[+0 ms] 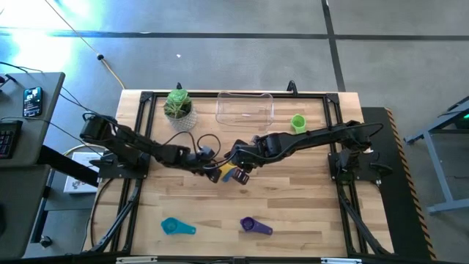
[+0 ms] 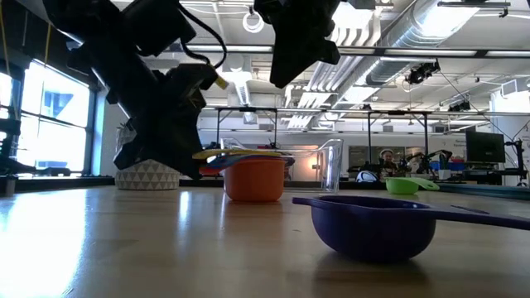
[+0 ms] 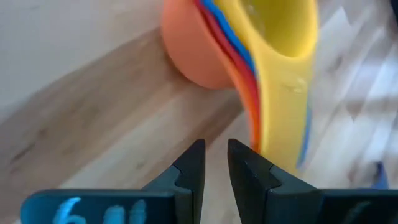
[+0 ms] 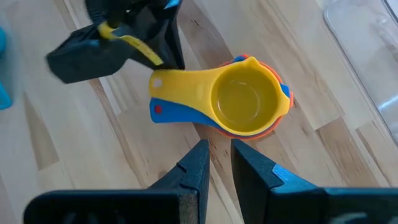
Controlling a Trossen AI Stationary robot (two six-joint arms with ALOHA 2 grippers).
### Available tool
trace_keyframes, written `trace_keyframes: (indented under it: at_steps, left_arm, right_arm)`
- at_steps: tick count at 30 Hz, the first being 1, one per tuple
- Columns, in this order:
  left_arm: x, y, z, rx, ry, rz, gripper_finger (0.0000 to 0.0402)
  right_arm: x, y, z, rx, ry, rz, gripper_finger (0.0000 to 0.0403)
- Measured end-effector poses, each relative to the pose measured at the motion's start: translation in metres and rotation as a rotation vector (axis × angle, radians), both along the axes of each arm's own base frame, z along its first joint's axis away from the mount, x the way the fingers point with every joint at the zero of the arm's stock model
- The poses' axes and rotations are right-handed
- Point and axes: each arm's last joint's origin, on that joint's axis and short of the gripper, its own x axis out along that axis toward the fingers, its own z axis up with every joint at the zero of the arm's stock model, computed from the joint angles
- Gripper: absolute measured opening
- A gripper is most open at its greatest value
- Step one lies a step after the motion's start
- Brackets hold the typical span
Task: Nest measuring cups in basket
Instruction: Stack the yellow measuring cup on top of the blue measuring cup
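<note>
Arms: I see two black jointed arms, left arm (image 1: 132, 150) and right arm (image 1: 322, 136).
Cables: black loops, one yellow-tipped.
Fingers: my left gripper (image 3: 216, 163) fingers are dark, angular.
Marking: blue glowing characters on the wrist.

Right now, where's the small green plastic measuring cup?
In the high view, the small green plastic measuring cup sits on the wooden table's far right part, just right of the clear plastic basket, outside it and apart from the nested stack mid-table.

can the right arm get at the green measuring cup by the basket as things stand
Probably yes. The small green plastic measuring cup sits alone on bare wood beside the clear plastic rectangular basket, close under the right arm, with nothing on or against it. The right gripper hangs nearly shut above the stacked cups, carrying nothing.
</note>
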Motion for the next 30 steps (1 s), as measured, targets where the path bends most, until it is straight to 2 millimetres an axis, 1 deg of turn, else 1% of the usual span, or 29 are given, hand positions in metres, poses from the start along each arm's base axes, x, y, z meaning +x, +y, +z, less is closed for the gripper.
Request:
trace_keyframes:
  at_steps: [4,9,13,16,19,22,30]
  left_arm:
    - [0.003,-0.005,0.004,0.005,-0.016,-0.023,0.006]
    - [0.003,-0.005,0.004,0.009,-0.017,-0.028,0.006]
    - [0.003,-0.005,0.004,0.009,-0.016,-0.028,0.006]
    - [0.003,-0.005,0.004,0.009,-0.016,-0.028,0.006]
    - [0.003,-0.005,0.004,0.009,-0.016,-0.028,0.006]
    - [0.003,-0.005,0.004,0.012,-0.016,-0.031,0.006]
    - [0.004,-0.005,0.005,0.04,-0.021,-0.057,0.006]
  right_arm:
    - [0.0,0.0,0.0,-0.004,0.0,0.007,0.0058]
    - [0.0,0.0,0.0,-0.006,0.001,0.011,0.0058]
    - [-0.005,0.0,-0.002,0.047,0.048,-0.051,0.0058]
    - [-0.008,0.006,-0.005,0.1,0.085,-0.098,0.0058]
    - [-0.007,0.016,-0.009,0.135,0.079,-0.137,0.0058]
    - [-0.003,0.024,-0.017,0.168,0.084,-0.188,0.0058]
    - [0.01,0.037,-0.05,0.197,0.13,-0.282,0.0058]
